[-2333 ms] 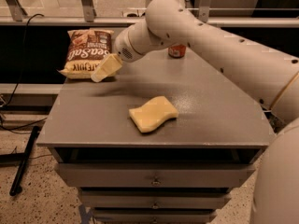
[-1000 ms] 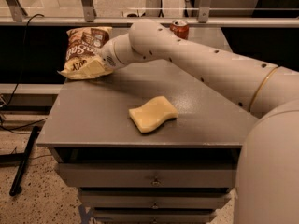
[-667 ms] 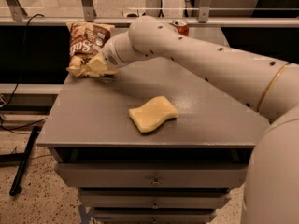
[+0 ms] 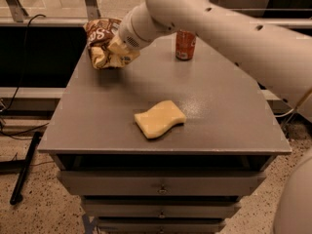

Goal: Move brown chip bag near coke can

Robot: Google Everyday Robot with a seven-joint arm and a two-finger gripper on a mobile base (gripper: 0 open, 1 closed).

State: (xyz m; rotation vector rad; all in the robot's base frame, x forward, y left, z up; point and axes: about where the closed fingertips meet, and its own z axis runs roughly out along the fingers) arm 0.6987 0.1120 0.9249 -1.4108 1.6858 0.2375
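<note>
The brown chip bag (image 4: 101, 42) is crumpled and lifted above the far left corner of the grey tabletop (image 4: 97, 121). My gripper (image 4: 118, 49) is shut on its lower right side, and the white arm reaches in from the upper right. The coke can (image 4: 185, 45), red-orange with a silver top, stands upright at the far middle of the table, well to the right of the bag.
A yellow wavy sponge (image 4: 159, 119) lies flat near the table's middle front. Drawers (image 4: 161, 184) sit under the tabletop. A black cable (image 4: 22, 72) hangs at the left, and a rail and glass panels run behind the table.
The gripper closed on the bag and raised it off the table, crumpling it and shifting it slightly right. The can, partly hidden behind the arm before, now shows fully.
</note>
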